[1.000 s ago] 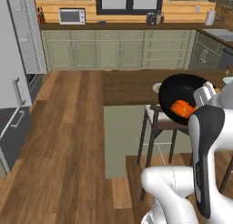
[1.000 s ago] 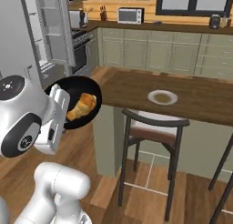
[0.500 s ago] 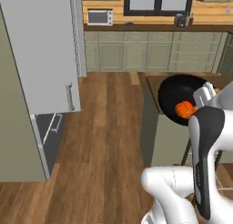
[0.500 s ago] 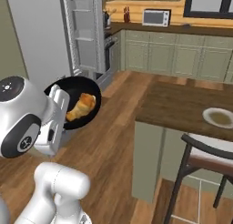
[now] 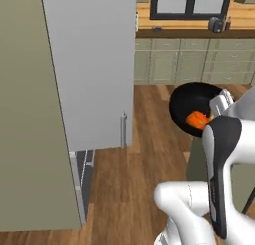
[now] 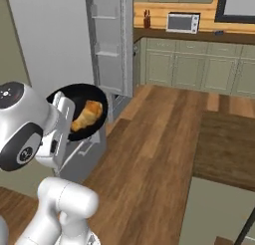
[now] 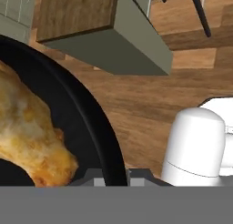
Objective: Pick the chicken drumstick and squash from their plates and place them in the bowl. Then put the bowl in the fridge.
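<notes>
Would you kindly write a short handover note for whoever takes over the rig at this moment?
Gripper: shut on the rim of the bowl, carried in the air.
In the bowl: the chicken drumstick and the squash.
The fridge stands ahead with its door open.
Done: both foods are in the bowl, and the bowl is lifted.
Left: set the bowl on a fridge shelf and release.

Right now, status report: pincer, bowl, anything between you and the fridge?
Pincer shut on bowl rim, bowl held up, tilted. Chicken drumstick and squash inside. Fridge door open ahead; bare wood floor between.
</notes>
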You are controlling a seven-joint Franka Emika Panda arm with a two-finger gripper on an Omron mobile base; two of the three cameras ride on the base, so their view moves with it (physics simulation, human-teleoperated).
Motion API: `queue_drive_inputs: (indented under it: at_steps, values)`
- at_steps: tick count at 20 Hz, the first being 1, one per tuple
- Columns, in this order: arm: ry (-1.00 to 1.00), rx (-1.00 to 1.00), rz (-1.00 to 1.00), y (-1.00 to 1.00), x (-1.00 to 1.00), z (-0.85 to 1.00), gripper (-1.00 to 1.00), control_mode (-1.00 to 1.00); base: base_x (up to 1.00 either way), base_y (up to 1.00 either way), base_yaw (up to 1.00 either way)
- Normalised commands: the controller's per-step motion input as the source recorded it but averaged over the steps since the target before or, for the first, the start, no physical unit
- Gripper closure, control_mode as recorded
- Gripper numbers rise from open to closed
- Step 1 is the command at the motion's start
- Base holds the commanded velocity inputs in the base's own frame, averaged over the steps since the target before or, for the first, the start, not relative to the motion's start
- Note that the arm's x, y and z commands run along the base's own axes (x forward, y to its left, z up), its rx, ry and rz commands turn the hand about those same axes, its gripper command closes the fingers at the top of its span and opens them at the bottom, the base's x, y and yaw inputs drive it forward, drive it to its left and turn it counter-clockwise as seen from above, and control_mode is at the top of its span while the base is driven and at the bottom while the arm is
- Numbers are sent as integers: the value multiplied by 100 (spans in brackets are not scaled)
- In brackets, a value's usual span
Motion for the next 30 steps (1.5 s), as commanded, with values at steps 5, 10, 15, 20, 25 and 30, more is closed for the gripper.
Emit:
queue_drive_inputs:
  at_steps: [5, 10, 15, 20, 25, 30]
  values:
    - [0, 0, 0, 0, 0, 0, 100, 100, 53, -69, 0]
    - [0, 0, 0, 0, 0, 0, 100, 100, 70, -24, 0]
    - [0, 0, 0, 0, 0, 0, 100, 100, 92, 0, 0]
    - [0, 0, 0, 0, 0, 0, 100, 100, 69, 22, 0]
    - [0, 0, 0, 0, 0, 0, 100, 100, 59, 48, 0]
    - [0, 0, 0, 0, 0, 0, 100, 100, 75, -2, 2]
